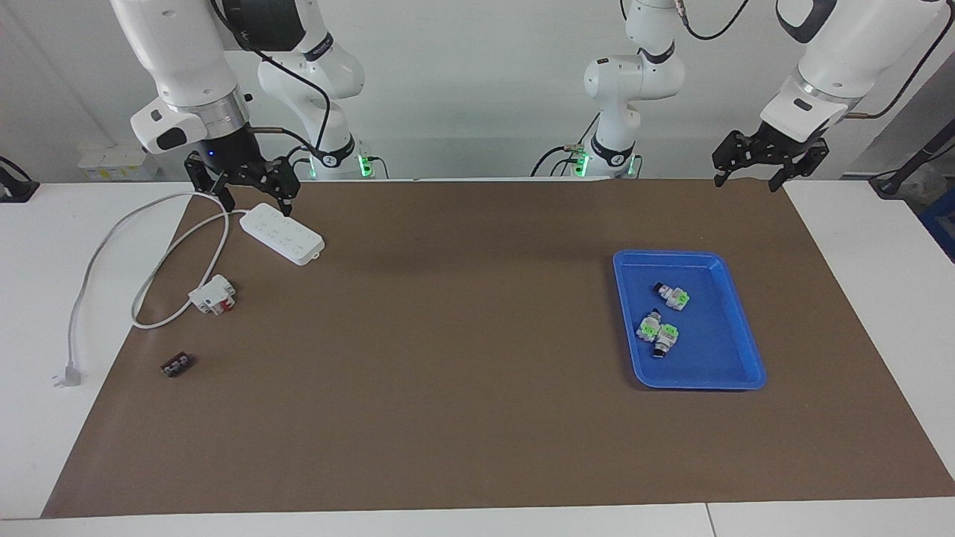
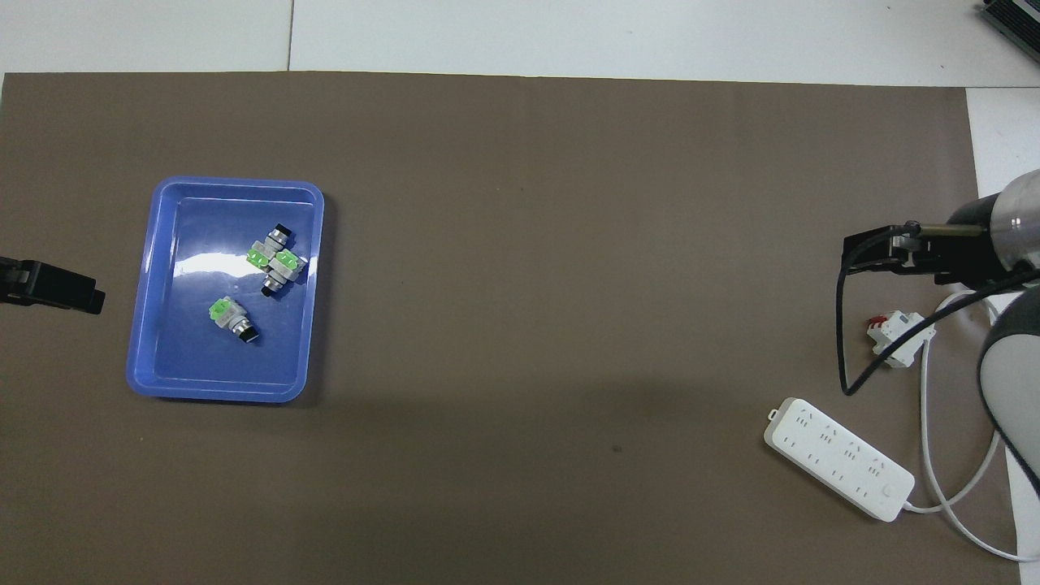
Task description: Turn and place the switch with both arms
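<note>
Three thumb-sized white-grey switches lie in the blue tray [image 1: 739, 328]: one alone [image 1: 671, 295] nearer to the robots, and two touching [image 1: 647, 327] [image 1: 664, 339]. All show green; no orange face shows, so I cannot tell which is the task's switch. In the overhead view they are the single switch [image 2: 231, 315] and the pair [image 2: 276, 262] in the tray [image 2: 162, 357]. My left gripper [image 1: 747, 181] is open and empty, raised over the mat's edge at the left arm's end; its tip shows in the overhead view [image 2: 57, 286]. My right gripper [image 1: 255, 203] is open and empty, raised over the mat near the white-and-red block.
A white power strip [image 1: 282, 233] with a looping cable and plug [image 1: 66, 375] lies at the right arm's end. A white-and-red block [image 1: 213, 294] and a small dark part [image 1: 177, 365] lie farther from the robots. The brown mat [image 1: 448, 373] covers the table.
</note>
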Motion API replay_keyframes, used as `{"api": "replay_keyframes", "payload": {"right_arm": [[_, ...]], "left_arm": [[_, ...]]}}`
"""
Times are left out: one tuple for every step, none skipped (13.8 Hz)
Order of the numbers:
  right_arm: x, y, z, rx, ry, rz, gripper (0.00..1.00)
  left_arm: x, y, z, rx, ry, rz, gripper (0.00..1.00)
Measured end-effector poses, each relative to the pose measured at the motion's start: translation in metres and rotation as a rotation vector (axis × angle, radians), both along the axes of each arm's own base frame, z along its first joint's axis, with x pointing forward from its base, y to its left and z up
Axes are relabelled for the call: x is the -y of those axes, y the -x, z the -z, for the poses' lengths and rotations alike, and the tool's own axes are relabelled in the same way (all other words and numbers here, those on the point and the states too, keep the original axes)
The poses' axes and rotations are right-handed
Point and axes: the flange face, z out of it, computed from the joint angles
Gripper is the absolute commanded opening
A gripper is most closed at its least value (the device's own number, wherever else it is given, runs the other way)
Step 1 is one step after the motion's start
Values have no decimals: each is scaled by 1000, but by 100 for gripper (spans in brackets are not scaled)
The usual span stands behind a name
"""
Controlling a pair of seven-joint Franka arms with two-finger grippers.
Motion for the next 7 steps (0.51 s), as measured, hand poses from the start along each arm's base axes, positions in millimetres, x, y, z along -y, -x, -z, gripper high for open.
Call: {"api": "replay_keyframes", "payload": {"right_arm": [[1, 0, 0, 0, 0, 2, 100], [2, 0, 0, 0, 0, 3, 100], [2, 0, 0, 0, 0, 3, 100], [2, 0, 0, 0, 0, 3, 100], [2, 0, 0, 0, 0, 3, 100], [2, 0, 0, 0, 0, 3, 100], [2, 0, 0, 0, 0, 3, 100]], "left_arm": [[-1, -1, 1, 4, 2, -1, 100], [-1, -2, 2, 7, 3, -3, 100], [0, -2, 2, 9, 3, -6, 100], [0, -3, 3, 16, 3, -9, 100], [-1, -4, 5, 25, 3, -14, 100], [-3, -4, 10, 34, 4, -19, 100], [-5, -5, 16, 50, 6, -23, 100]]}}
